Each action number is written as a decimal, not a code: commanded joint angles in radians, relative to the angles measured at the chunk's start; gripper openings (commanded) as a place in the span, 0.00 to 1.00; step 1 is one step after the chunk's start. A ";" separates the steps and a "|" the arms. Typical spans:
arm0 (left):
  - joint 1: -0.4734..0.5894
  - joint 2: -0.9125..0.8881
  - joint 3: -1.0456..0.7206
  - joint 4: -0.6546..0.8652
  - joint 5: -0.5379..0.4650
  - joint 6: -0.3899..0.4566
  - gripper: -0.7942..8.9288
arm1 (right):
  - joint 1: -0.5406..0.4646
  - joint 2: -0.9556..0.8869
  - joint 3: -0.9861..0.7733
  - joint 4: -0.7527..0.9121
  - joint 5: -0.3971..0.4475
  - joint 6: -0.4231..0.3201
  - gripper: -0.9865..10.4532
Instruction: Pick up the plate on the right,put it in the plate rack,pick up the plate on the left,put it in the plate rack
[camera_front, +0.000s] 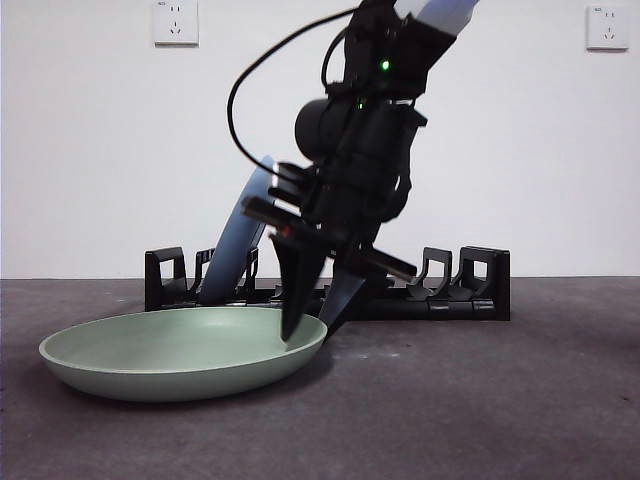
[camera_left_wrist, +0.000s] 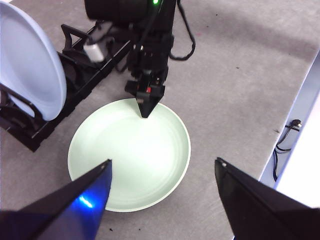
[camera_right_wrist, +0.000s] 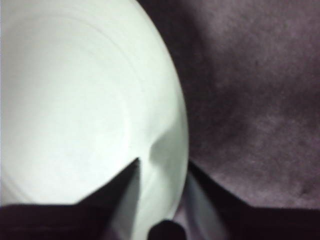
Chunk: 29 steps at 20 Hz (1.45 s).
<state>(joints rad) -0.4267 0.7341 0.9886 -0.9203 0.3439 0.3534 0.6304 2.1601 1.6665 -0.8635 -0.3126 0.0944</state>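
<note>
Green plate (camera_front: 185, 352) is seen lying flat on the grey bench (camera_front: 480, 400), just in front of the plate rack (camera_front: 470, 285), whose black length runs along the back near the white wall (camera_front: 90, 150). A pale blue plate (camera_front: 238, 235) is held on edge, leaning, between the rack's prongs toward one end. The right pincer (camera_front: 312, 318) is lowered at the green plate's rim on the right-hand side; one jaw is placed inside the dish and the other outside, with the rim between them. The jaws are set narrowly apart around the rim, and whether they actually press on it cannot be told. The left pincer (camera_left_wrist: 162, 172) is held above the near side of the green plate with its jaws spread wide and nothing between them. Two wall sockets (camera_front: 175, 22) are visible high on the wall.
</note>
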 joint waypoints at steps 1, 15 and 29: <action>-0.018 -0.001 -0.005 -0.003 0.004 0.026 0.44 | 0.005 0.022 -0.011 0.006 0.027 0.011 0.07; -0.212 0.079 -0.005 -0.027 -0.019 0.185 0.44 | -0.026 -0.121 -0.008 -0.072 0.028 -0.001 0.07; -0.591 0.360 -0.005 0.262 -0.492 0.537 0.44 | -0.240 -0.492 -0.008 -0.319 -0.138 -0.035 0.07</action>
<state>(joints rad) -1.0111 1.0847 0.9886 -0.6670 -0.1417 0.8539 0.3939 1.6764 1.6661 -1.1824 -0.4393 0.0605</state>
